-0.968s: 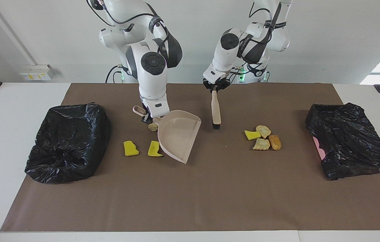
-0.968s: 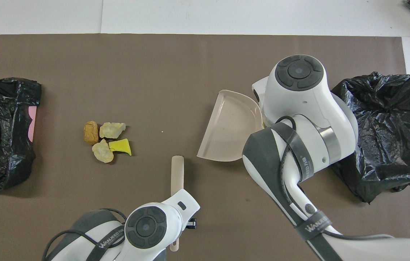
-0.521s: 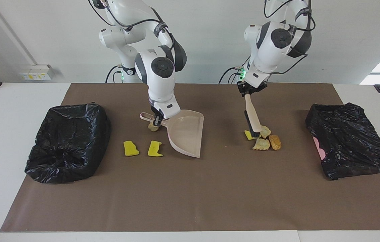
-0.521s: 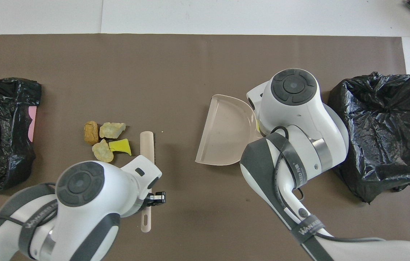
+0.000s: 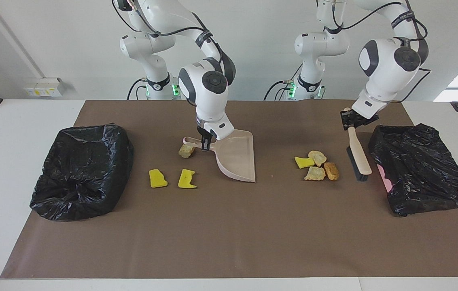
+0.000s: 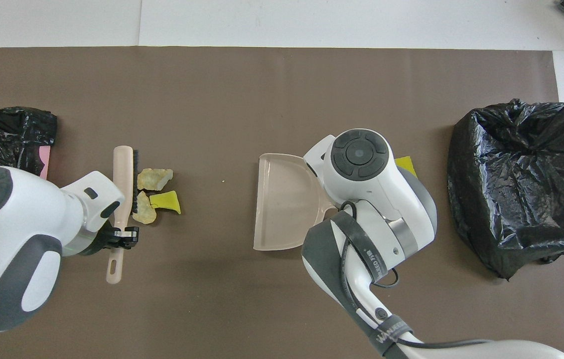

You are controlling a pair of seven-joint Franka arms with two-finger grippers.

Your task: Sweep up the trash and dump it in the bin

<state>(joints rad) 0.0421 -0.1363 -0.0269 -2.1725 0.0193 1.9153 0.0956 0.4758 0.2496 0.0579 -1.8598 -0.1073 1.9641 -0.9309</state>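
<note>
Facing view: the left claw (image 5: pixel 353 122) is clamped on the brush (image 5: pixel 358 155) by its handle, and it has swung away from the middle of the counter (image 5: pixel 18 121), right over the pile, to hang between the trash cluster (image 5: pixel 317 165) and the black bin (image 5: pixel 423 167) at the left arm's end, bristles held high near the orange lump. That puts the brush on the bin side of the cluster, so a sweep toward the dustpan looks ready once it comes down. The right claw (image 5: pixel 206 142) grips the pale pink dustpan (image 5: pixel 237 157) by its handle; the pan has turned and slid toward the centre, its mouth now facing the cluster but well apart from it. Three pieces lie by the pan: a beige lump (image 5: pixel 187 150) just beside the handle and two yellow sponge scraps (image 5: pixel 172 178), toward the second black bin (image 5: pixel 81 171) at the right arm's end. Nothing is in the pan yet.
</note>
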